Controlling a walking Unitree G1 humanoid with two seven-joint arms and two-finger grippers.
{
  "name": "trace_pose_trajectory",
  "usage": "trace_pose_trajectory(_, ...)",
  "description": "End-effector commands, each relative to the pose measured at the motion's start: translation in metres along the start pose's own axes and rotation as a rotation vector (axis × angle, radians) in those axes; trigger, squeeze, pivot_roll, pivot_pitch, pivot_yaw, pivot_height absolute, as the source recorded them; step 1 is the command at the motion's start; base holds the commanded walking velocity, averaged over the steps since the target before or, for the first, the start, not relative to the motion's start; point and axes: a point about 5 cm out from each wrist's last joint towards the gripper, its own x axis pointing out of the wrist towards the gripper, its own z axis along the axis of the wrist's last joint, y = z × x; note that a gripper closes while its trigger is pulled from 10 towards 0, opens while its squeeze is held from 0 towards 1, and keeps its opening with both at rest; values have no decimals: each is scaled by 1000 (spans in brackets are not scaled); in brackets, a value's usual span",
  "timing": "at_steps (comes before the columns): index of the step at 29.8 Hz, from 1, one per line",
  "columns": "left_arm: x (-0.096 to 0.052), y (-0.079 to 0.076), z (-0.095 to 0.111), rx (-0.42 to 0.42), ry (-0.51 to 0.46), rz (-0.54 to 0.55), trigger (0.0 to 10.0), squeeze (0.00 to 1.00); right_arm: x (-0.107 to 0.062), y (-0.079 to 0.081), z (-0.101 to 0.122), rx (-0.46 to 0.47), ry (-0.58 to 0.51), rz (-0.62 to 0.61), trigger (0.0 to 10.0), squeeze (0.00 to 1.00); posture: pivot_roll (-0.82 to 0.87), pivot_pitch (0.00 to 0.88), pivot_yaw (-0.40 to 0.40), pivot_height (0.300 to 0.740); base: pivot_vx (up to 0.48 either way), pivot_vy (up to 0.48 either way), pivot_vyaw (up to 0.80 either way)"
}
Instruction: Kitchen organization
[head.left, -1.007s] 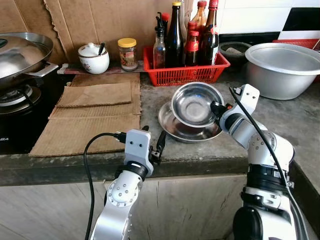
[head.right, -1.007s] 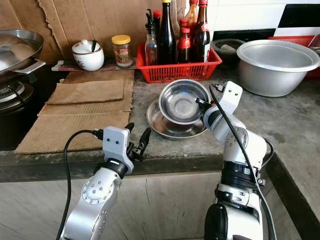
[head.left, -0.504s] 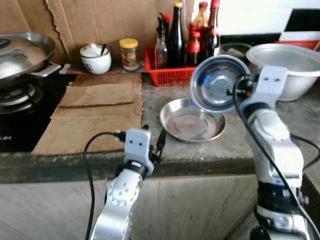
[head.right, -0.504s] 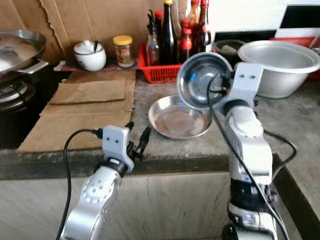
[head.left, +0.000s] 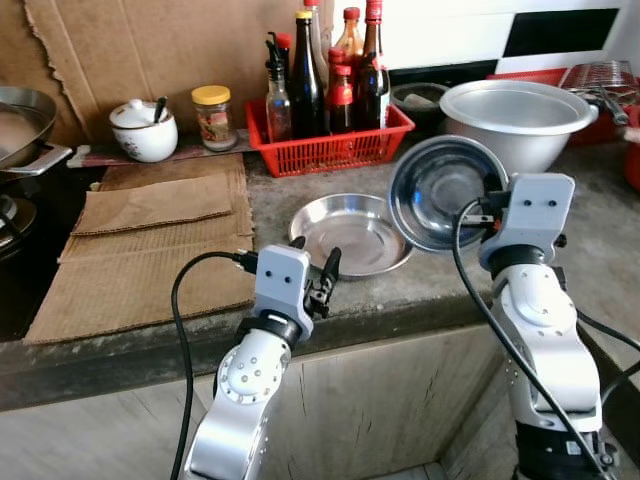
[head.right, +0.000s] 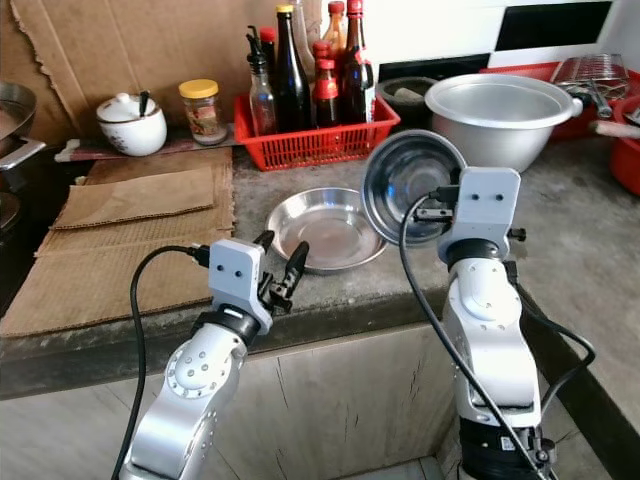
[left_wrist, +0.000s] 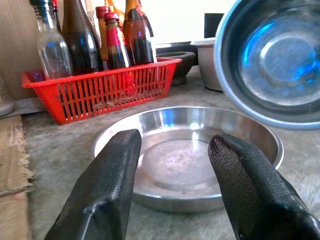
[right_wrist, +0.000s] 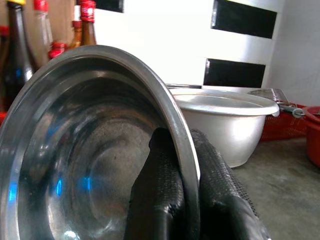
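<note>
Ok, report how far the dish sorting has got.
Done: the steel bowl is off the plate on the counter. In hand: the right claw pinches its rim, holding it tilted in the air. Left: setting it down; the open left claw faces the plate.

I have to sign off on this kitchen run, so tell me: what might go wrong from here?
1. The right gripper pinches only the rim of the tilted steel bowl; it might slip and drop onto the plate or counter edge.
2. The bowl hangs close to the big basin and the red basket of bottles; a wide swing might knock them.
3. The open left gripper sits near the plate and might nudge it.
</note>
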Motion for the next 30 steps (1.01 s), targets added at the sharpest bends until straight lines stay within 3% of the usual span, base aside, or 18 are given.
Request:
trace_pose_trajectory(1, 2, -2, 1, 19, -8, -20, 10000, 0, -3, 0, 11, -12, -67, -9, 0, 0, 0, 0, 1, 740, 0, -446, -800)
trace_pose_trajectory(6, 3, -2, -1, -1, 4, -22, 10000, 0, -4, -3, 10, -34, -73, -39, 0, 0, -2, 0, 3, 740, 109, -370, -800)
trace_pose_trajectory(19, 3, 2, -1, -40, 0, -2, 10000, 0, -15, 4, 4, -44, -64, -5, 0, 0, -4, 13, 6, 740, 0, 0, -800)
trace_pose_trajectory(30, 3, 0, 0, -46, -8, -23, 10000, 0, -16, 8, 5, -35, -67, 3, 0, 0, -3, 15, 5, 740, 0, 444, -800)
